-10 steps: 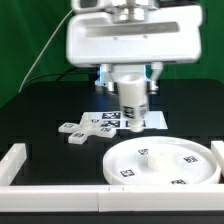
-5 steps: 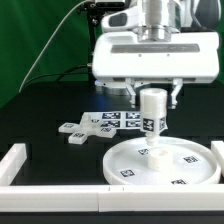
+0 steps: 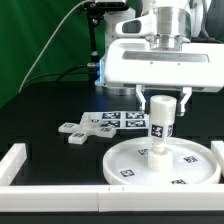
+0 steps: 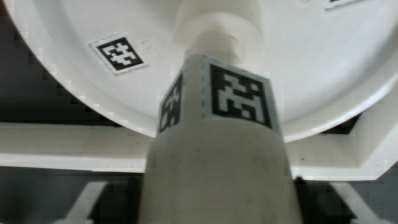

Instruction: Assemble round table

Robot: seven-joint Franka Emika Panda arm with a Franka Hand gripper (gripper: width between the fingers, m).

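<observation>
Clasping the leg [image 3: 159, 128] upright, the tool [image 3: 162, 101] hangs over the disc [image 3: 125, 160].

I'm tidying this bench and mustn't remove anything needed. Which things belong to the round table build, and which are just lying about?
Belongs to the job:
large flat round white plastic disc
short thick white plastic cylinder leg
white plastic cross-shaped base

Just lying about:
thin flat white marker board
white straight-edged border wall

Short thick white plastic cylinder leg [image 3: 160, 125] upright on middle of large flat round white disc [image 3: 125, 162]. Marker board [image 3: 120, 119] behind disc. White cross-shaped base [image 3: 80, 129] on black table [image 3: 40, 105], at board's end on exterior view's left. White straight-edged border wall [image 3: 60, 190] before disc.
</observation>
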